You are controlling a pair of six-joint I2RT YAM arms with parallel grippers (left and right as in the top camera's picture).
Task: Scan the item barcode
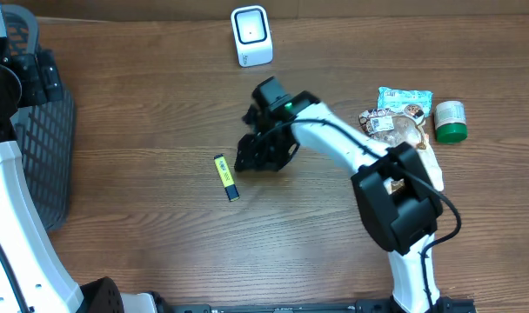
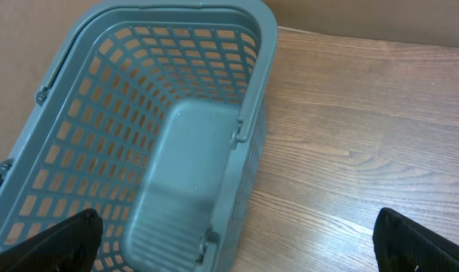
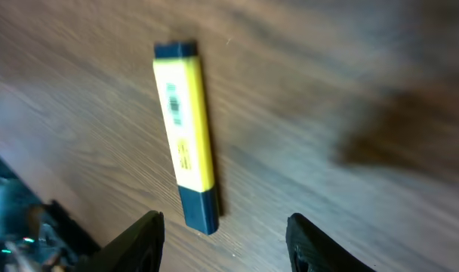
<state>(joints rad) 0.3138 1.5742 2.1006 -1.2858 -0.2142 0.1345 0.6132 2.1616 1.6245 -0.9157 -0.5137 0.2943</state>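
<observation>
Hanging low over the wooden surface (image 1: 143, 104), the right gripper (image 3: 226, 245) has its fingers apart with nothing between them. The yellow stick (image 3: 186, 136) lies flat just beyond the tips, with what looks like a barcode on its upper face, though that view is blurred. From overhead the stick sits just left of centre. At the left edge the left gripper (image 2: 237, 253) is spread wide above the grey basket (image 2: 256, 91). Farther off, snack packets (image 1: 395, 122) and a green-lidded jar (image 1: 450, 120) lie at right, with the white scanner (image 1: 251, 35) at top centre.
</observation>
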